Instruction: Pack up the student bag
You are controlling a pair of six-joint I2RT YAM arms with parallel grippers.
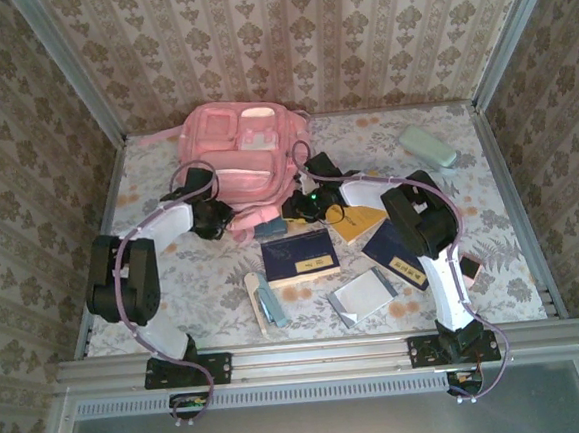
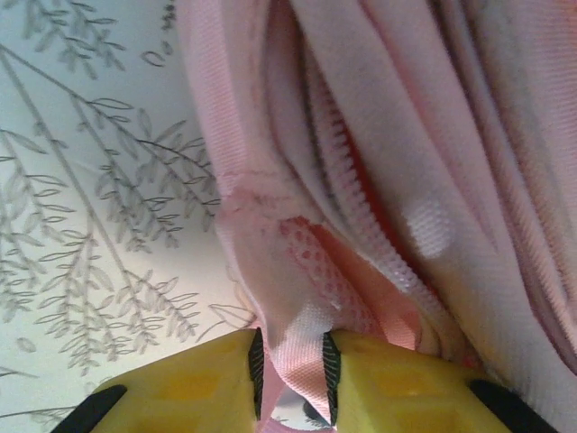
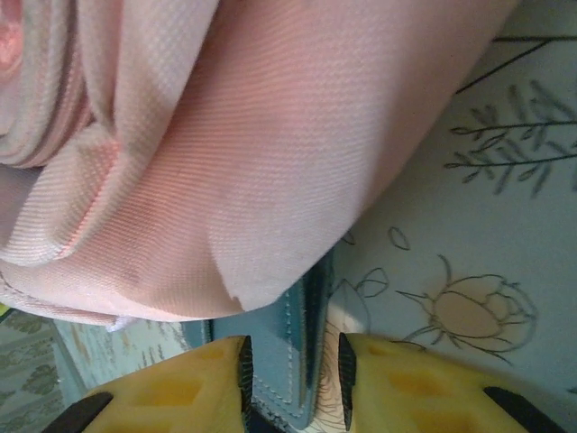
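Left gripper [image 2: 290,372]: your jaws stand narrow, open around a pink strap [image 2: 296,338] at a corner of the student bag [image 1: 245,155], just beside a line of zip teeth. Right gripper [image 3: 293,365]: jaws narrow, straddling the stitched edge of a teal case [image 3: 275,370] that runs under the bag's fabric; you cannot tell whether both pads press it. The bag lies at the far middle of the table [image 1: 205,283], with both grippers at its near edge and a dark blue book [image 1: 300,257] nearer still.
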